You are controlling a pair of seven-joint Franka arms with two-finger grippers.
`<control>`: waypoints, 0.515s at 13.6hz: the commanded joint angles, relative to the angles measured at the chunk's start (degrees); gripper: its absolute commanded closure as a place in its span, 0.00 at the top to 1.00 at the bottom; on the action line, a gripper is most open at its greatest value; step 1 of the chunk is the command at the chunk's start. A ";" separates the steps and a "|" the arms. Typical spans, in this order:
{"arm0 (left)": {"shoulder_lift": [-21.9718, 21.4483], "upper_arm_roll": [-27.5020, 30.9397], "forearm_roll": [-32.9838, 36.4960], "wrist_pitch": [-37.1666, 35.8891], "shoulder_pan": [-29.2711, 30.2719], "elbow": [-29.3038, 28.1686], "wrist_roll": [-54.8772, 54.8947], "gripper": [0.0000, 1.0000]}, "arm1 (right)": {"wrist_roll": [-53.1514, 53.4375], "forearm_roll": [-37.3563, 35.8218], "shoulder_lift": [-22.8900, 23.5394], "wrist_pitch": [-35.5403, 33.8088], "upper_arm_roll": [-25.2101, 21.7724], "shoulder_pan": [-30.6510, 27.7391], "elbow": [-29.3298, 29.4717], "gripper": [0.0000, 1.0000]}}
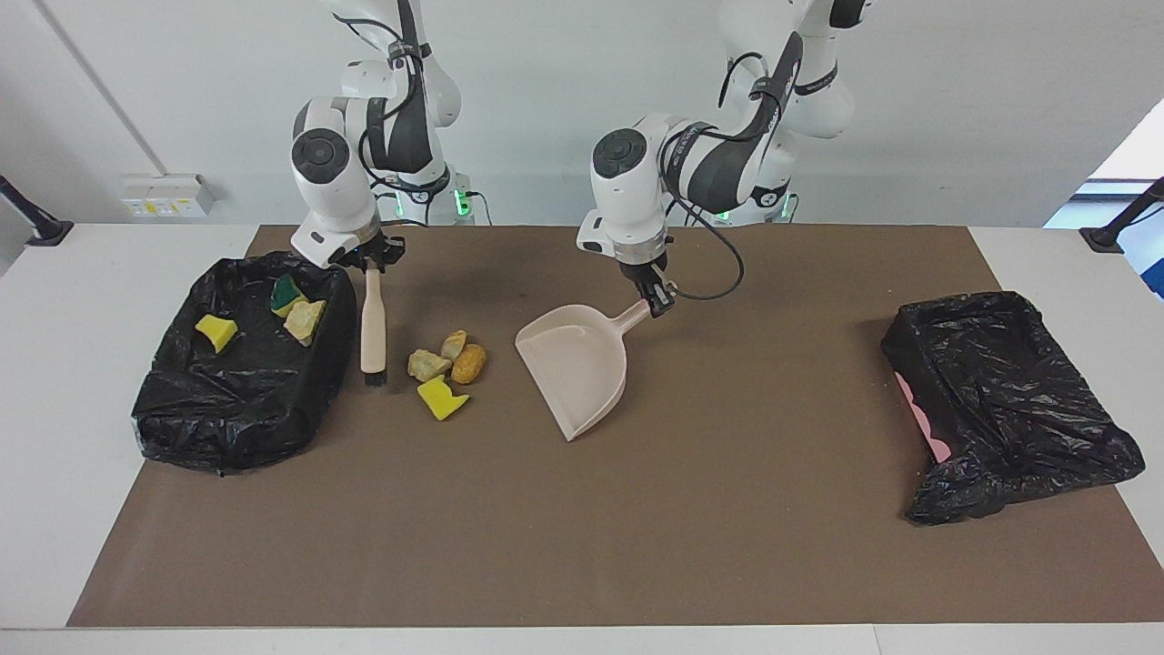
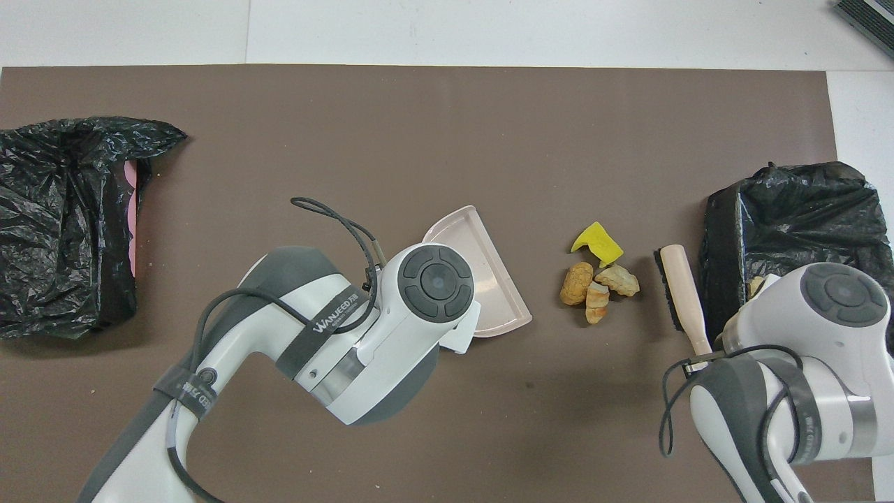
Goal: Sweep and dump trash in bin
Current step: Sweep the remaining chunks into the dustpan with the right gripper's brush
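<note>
Brown mat [image 1: 637, 546]: covers the middle of the white bench [image 1: 55, 382]; everything sits on it.
Loose trash [image 1: 446, 366]: four pieces clustered on the mat, two tan lumps, one orange-brown lump, one yellow sponge bit farthest from the robots; between brush and dustpan, touching neither.
Binned trash [image 1: 291, 305]: three pieces in the bin at the right arm's end, a yellow sponge, a green-backed sponge, a tan lump.
Bin [image 1: 182, 409]: black-bagged, open top, just beside the brush.
Second bin [image 1: 1009, 400]: black-bagged, at the left arm's end, pink showing at one edge, well apart from the trash.
Brush [image 1: 372, 323]: beige handle, dark bristles down at the mat, hangs nearly upright; sits between the bin and the loose trash, near the pile.
Dustpan [image 1: 577, 364]: beige, tilted, one edge on the mat, mouth turned toward the trash, handle up toward the robots; near the pile.
Right gripper [image 1: 368, 262]: clenched on the top of the brush handle, over the mat beside the bin's rim.
Left gripper [image 1: 657, 298]: grasping the dustpan handle's end, over the mat near the middle.
Overhead view: left arm's wrist covers the dustpan handle; the pan's wide end [image 2: 482, 265] shows, the pile [image 2: 594, 279] beside it, the brush [image 2: 679, 286] next to the bin [image 2: 789, 209].
</note>
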 commanded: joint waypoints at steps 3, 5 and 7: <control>-3.28 0.48 1.00 0.92 -1.36 -5.01 1.66 0.00 | 1.45 0.38 1.48 1.12 0.89 1.44 -0.86 0.00; -3.99 0.48 1.00 1.71 -1.62 -6.42 1.66 0.00 | 3.03 2.48 4.29 2.26 0.90 2.76 -0.95 0.00; -4.43 0.48 1.00 1.72 -1.89 -6.95 1.66 0.00 | 3.21 4.25 4.30 2.79 0.90 4.95 -0.95 0.00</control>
